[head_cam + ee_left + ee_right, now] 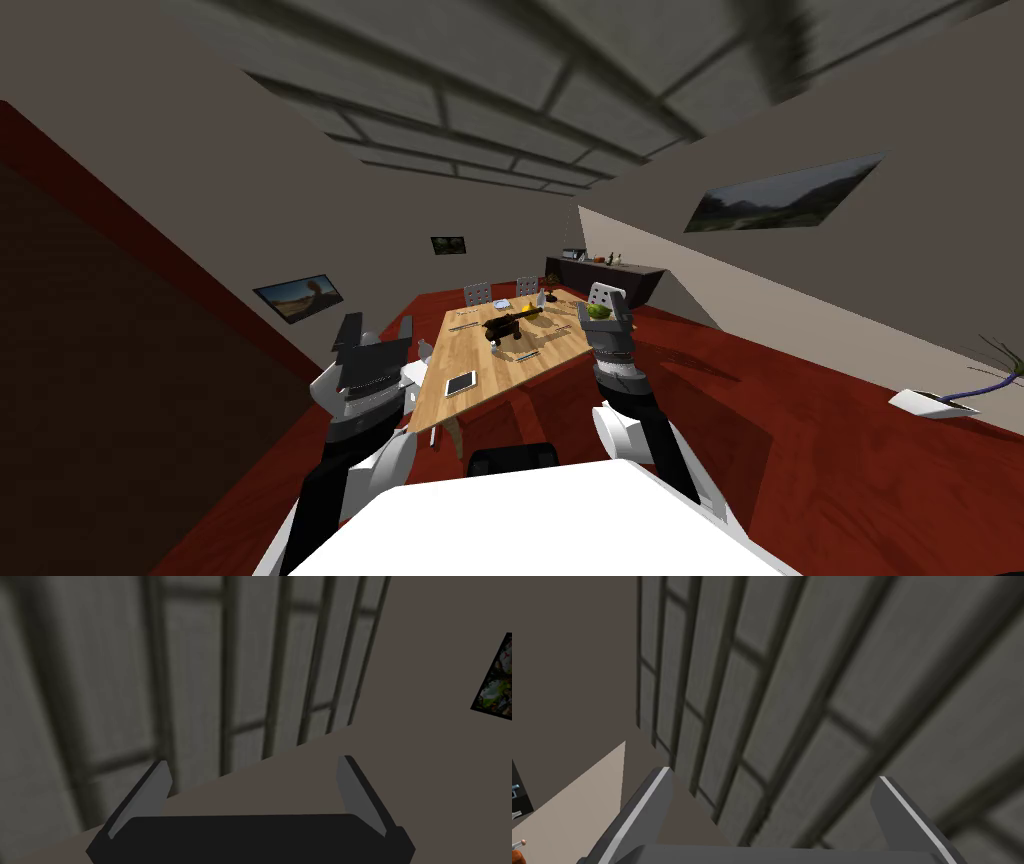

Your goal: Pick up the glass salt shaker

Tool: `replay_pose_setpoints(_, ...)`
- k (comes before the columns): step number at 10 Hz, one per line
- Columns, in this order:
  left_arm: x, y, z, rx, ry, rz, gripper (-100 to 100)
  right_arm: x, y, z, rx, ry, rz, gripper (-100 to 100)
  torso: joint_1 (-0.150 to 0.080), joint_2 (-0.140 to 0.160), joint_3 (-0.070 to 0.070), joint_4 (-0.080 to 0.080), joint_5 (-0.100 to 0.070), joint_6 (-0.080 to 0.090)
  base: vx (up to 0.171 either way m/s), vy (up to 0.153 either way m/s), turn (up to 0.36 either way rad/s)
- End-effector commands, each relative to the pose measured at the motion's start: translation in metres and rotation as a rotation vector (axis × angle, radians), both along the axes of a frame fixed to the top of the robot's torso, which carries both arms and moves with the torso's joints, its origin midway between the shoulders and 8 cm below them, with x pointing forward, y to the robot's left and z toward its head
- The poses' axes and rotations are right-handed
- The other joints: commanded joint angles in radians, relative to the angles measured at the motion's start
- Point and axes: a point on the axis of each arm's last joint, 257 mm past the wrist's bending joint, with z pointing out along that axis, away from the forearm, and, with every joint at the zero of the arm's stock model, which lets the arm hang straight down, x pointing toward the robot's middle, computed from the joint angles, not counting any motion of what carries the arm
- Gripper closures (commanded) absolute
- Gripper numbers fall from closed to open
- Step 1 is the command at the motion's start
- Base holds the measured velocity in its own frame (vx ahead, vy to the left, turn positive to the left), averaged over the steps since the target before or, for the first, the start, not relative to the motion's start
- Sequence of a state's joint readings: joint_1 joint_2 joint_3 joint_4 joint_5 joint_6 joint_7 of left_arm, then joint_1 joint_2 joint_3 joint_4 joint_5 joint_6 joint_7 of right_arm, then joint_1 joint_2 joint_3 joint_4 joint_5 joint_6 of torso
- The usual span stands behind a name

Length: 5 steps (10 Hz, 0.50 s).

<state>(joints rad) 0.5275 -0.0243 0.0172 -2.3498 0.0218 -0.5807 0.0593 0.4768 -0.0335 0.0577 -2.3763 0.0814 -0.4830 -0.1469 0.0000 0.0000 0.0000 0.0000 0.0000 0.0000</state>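
A wooden table point(560, 350) stands ahead of me in the head view. Near its middle sits a small pale, glassy item point(424, 348), possibly the salt shaker. A similar small white piece point(540, 297) stands at the far end; I cannot tell which is the shaker. My left gripper point(377, 332) is raised at the table's left side, left of the pale item. In the left wrist view the left gripper point(255, 766) is open and holds nothing. My right gripper point(606, 298) is lifted over the table's right edge, and the right wrist view shows this gripper point(772, 776) open too.
On the table lie a white phone point(460, 383), a dark object point(505, 328), something yellow point(530, 306) and a green thing point(598, 311). Three chairs point(478, 293) stand around the far end, a dark chair point(512, 458) at the near end. A sideboard point(600, 275) lines the far wall.
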Motion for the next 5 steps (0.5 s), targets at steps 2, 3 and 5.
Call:
replay_pose_setpoints(2, 0.011, -0.008, -0.01, 0.056, 0.038, -0.024, -100, 0.0, 0.0, 0.0, 0.0, 0.0, 0.0, 0, 0.0, 0.0, 0.0, 0.0, 0.0, 0.0, -0.013, -0.016, -0.039)
replay_pose_setpoints(3, 0.017, -0.011, -0.016, 0.081, 0.059, -0.032, -100, 0.0, 0.0, 0.0, 0.0, 0.0, 0.0, 0, -0.001, 0.001, 0.0, 0.0, 0.0, 0.0, -0.027, -0.033, -0.047)
replay_pose_setpoints(5, 0.033, -0.015, -0.033, 0.13, 0.11, -0.043, -100, 0.0, 0.0, 0.0, 0.0, 0.0, 0.0, 0, -0.003, 0.002, 0.001, 0.0, -0.001, 0.0, -0.043, -0.046, -0.073)
